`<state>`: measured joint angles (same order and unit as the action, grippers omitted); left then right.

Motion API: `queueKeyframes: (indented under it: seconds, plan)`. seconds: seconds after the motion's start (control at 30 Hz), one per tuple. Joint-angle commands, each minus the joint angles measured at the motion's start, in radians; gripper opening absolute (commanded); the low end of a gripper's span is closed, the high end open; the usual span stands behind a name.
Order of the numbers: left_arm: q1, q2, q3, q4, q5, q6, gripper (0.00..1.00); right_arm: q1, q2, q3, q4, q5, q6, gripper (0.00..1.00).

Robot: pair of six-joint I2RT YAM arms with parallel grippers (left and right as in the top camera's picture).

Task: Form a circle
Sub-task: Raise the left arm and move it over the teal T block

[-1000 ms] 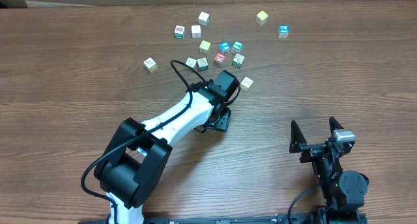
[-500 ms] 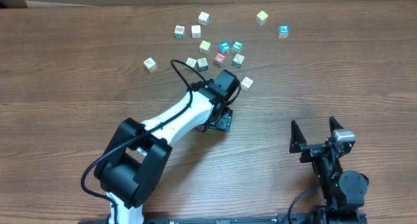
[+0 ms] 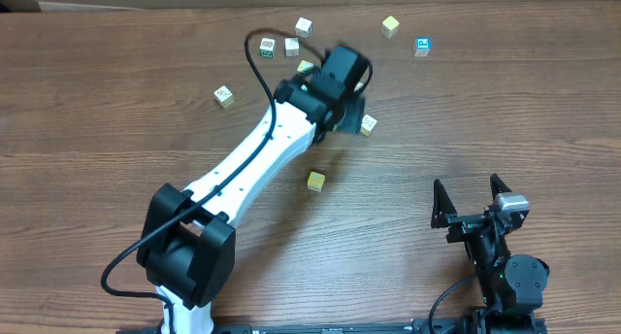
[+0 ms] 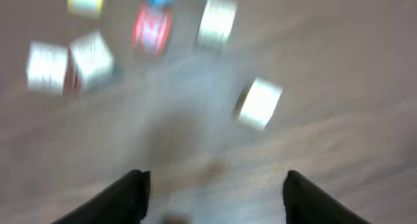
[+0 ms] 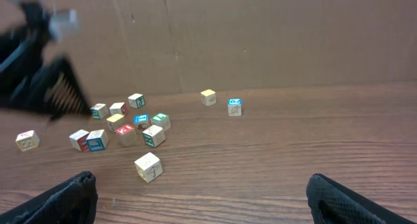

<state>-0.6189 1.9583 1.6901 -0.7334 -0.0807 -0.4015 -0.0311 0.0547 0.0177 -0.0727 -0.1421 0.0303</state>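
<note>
Overhead, I see my left gripper (image 3: 351, 106) stretched out over the far middle of the table (image 3: 505, 111). It is smeared with blur and hides the circle (image 5: 130, 126) from that camera.

My left wrist view is blurred too, but it shows the two dark fingers (image 4: 130, 198) standing well apart with only bare wood between them, so nothing is held. From there the circle lies ahead of the fingertips and up to the left, apart from them. It shows as a red-printed cube with a yellow one and whitish ones close by. A single pale cube (image 4: 258, 103) sits nearer, ahead and a little right, also clear of the fingers.

My right wrist view gives the sharpest look: the circle is packed tight on the wood, close by the blurred left arm (image 5: 39, 74).

One yellow cube (image 3: 316, 182) lies alone beside that arm's white link, nearer to me than the rest.

My right gripper (image 3: 468, 193) is spread wide and empty, well apart from every cube.
</note>
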Motion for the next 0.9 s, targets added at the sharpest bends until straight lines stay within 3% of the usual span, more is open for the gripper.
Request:
queueKeyframes:
  seconds: [0.0,0.3,0.5,0.87]
  plan:
    - [0.002,0.013,0.029,0.083,-0.012,-0.001,0.56,0.005,0.001,-0.01,0.003,-0.002,0.006,1.0]
    - [-0.013,0.134,0.028,0.222,0.007,-0.024,0.65,0.005,0.001,-0.01,0.003,-0.002,0.006,1.0]
    - [-0.037,0.257,0.028,0.301,0.076,0.131,0.74,0.005,0.001,-0.01,0.003,-0.002,0.006,1.0]
    - [-0.056,0.356,0.028,0.354,0.074,0.188,0.73,0.005,0.001,-0.01,0.003,-0.002,0.006,1.0]
